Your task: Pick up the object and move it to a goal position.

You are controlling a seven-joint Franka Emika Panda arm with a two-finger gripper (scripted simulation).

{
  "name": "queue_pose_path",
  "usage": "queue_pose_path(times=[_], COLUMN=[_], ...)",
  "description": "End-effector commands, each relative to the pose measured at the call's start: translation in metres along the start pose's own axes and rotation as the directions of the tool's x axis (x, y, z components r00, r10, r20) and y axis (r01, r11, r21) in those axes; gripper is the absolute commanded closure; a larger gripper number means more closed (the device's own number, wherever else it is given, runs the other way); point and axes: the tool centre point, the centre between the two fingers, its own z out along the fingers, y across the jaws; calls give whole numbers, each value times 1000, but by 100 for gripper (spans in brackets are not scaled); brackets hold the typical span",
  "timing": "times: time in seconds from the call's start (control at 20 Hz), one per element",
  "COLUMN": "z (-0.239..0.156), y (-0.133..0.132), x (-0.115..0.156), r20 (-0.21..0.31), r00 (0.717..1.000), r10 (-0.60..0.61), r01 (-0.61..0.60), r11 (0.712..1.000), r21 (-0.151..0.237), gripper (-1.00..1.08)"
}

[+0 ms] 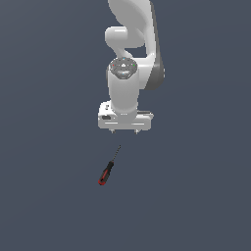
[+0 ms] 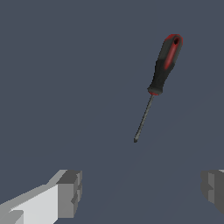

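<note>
Item one, the surface (image 1: 44, 196): a plain dark grey-blue plane that is filling both views, with none of its edges or corners showing, so placement against them cannot be given; open room is lying on every side of the work. Item two, the white arm (image 1: 130, 29): it is reaching in from the top of the exterior view and pointing its wrist straight down, a pose that suits a vertical descent. Item three, the gripper (image 1: 125, 131): it is hanging above the surface with its fingers (image 2: 70, 192) standing wide apart and holding nothing, one pad showing at each side of the wrist view with bare surface between them; the wide gap is probably being kept to straddle a thin target. Item four, the screwdriver (image 1: 106, 173): black-and-red handle, thin dark shaft, lying flat on the surface, apart from the gripper and toward the bottom of the exterior view, slightly to that view's left, with its tip pointing back toward the gripper. Judged status: approach stage, nothing grasped; the gripper is needing to travel over the handle and turn to cross its axis before lowering. No goal marker is showing.
</note>
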Motion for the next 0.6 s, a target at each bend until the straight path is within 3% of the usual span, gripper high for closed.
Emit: queue_pose_path(times=[0.0, 0.55], z=[0, -7], y=[0, -32], x=[0, -8], r20=[0, 11], r00=[1000, 997], r10=[0, -72], r01=[0, 72], r11=[1000, 997], r21=[0, -1], gripper=[-92, -92])
